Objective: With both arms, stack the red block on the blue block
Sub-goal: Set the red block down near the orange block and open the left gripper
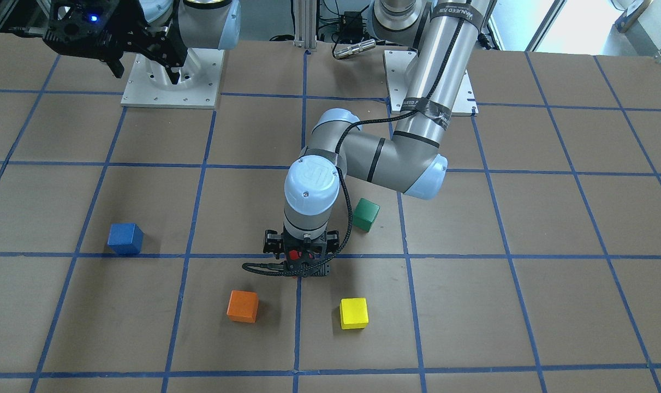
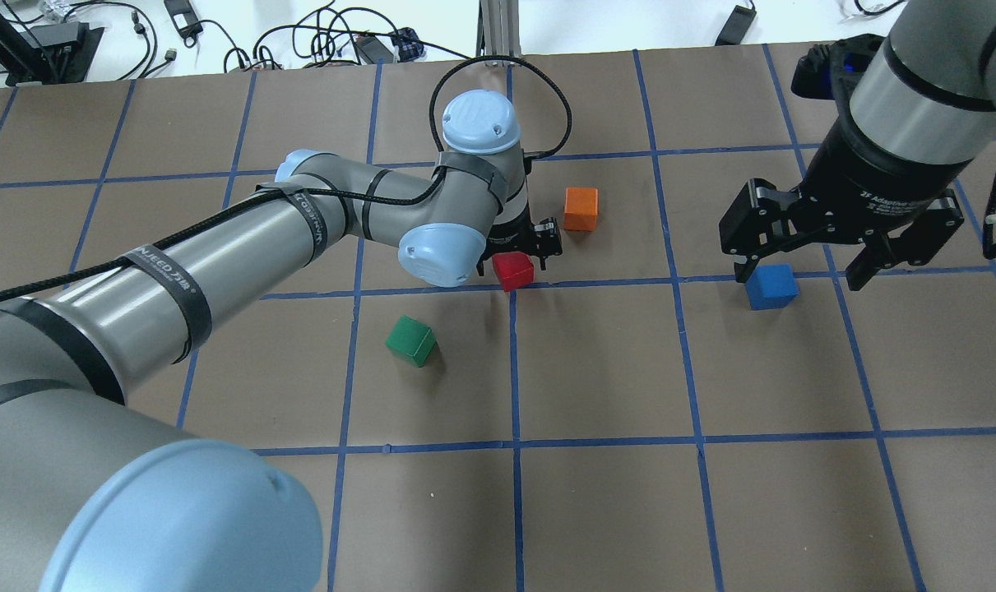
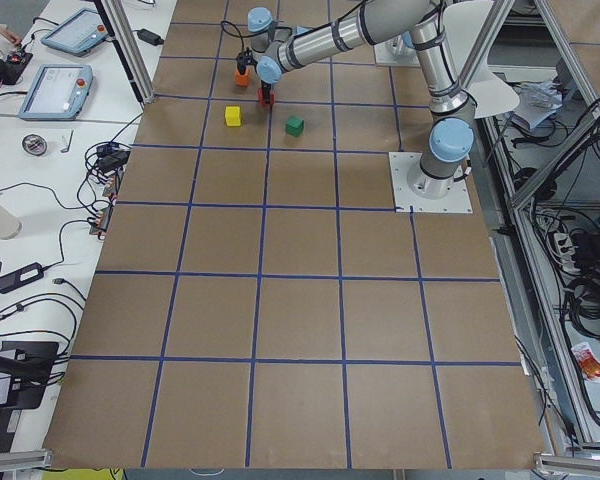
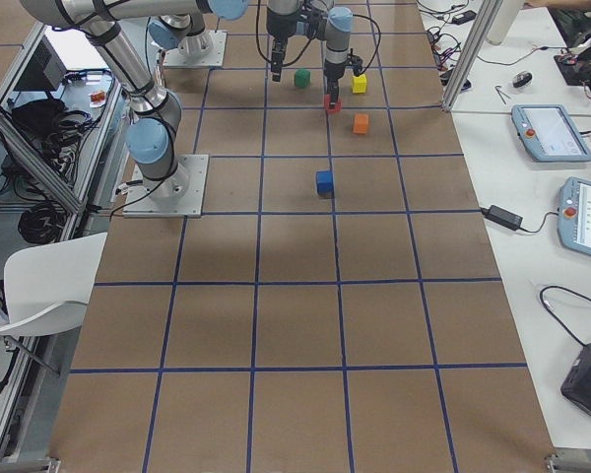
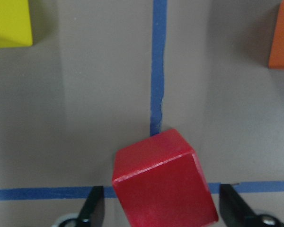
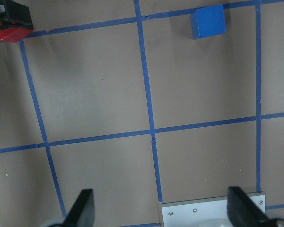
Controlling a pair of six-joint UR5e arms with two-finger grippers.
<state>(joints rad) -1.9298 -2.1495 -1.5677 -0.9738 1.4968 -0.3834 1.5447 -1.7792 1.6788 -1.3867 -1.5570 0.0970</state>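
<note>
The left gripper is low over the table. Its fingers are apart, with the red block between them on a crossing of blue tape lines. In the overhead view the blue block lies well apart, at 3 o'clock from the red one. The right gripper hangs high, its fingers wide apart.

Red block (skewed) between fingers

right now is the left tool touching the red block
Apart. The left wrist view shows the red block sitting between the left tool's open fingers, with a clear gap on each side.
</note>
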